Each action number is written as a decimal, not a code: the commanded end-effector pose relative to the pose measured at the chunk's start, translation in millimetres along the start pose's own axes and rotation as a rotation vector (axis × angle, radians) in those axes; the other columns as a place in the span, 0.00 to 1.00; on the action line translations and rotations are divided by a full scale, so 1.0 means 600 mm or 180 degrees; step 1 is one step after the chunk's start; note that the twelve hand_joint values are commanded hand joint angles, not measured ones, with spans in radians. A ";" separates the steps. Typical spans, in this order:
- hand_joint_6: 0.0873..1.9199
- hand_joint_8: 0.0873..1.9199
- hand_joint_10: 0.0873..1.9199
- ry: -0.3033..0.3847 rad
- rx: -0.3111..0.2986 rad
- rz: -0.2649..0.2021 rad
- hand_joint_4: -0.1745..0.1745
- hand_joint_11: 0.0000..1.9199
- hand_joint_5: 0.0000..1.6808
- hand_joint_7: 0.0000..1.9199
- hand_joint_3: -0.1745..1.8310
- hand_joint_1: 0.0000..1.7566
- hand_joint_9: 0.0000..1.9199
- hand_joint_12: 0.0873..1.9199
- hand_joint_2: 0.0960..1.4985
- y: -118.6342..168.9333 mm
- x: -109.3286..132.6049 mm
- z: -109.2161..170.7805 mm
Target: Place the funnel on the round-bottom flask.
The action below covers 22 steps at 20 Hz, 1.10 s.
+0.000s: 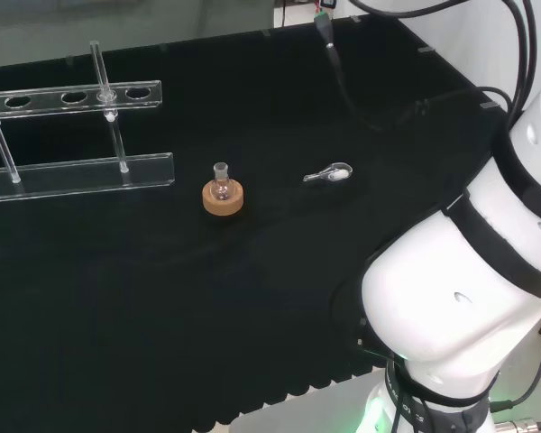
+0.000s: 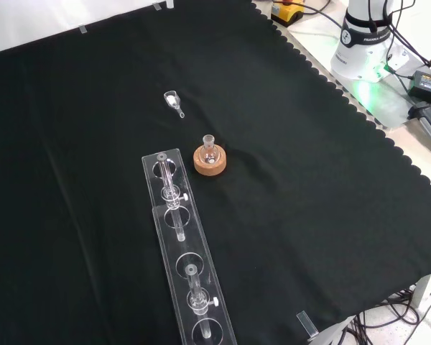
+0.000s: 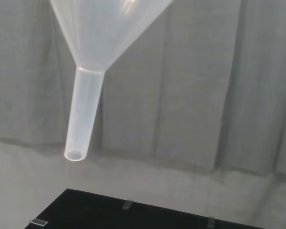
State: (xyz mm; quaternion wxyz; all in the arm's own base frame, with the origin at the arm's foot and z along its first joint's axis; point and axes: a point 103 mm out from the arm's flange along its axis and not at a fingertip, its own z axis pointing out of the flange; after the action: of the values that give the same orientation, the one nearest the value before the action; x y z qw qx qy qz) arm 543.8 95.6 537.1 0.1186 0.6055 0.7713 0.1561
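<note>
Head view, left to right: rack, flask upright on cork stand, small glass piece at its 3 o'clock. Funnel hangs by the wrist camera, stem down; hand's grip can't be told. Advice: descend vertically, stem centred over flask neck.

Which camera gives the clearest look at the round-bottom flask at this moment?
The front view: the round-bottom flask stands upright in its cork ring mid-cloth, neck open and unobstructed. The head view shows the same flask at about the same size. The wrist view looks at a translucent funnel close up against a grey curtain.
</note>
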 end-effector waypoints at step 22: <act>0.14 0.45 0.42 -0.0676 0.0209 0.0651 0.00 0.90 0.84 0.88 0.37 0.70 0.97 0.46 0.41 -0.196 -0.004 0.241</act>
State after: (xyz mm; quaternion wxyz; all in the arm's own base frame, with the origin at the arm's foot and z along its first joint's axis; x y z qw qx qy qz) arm 493.3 78.9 406.3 0.1499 0.6880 0.7048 0.0857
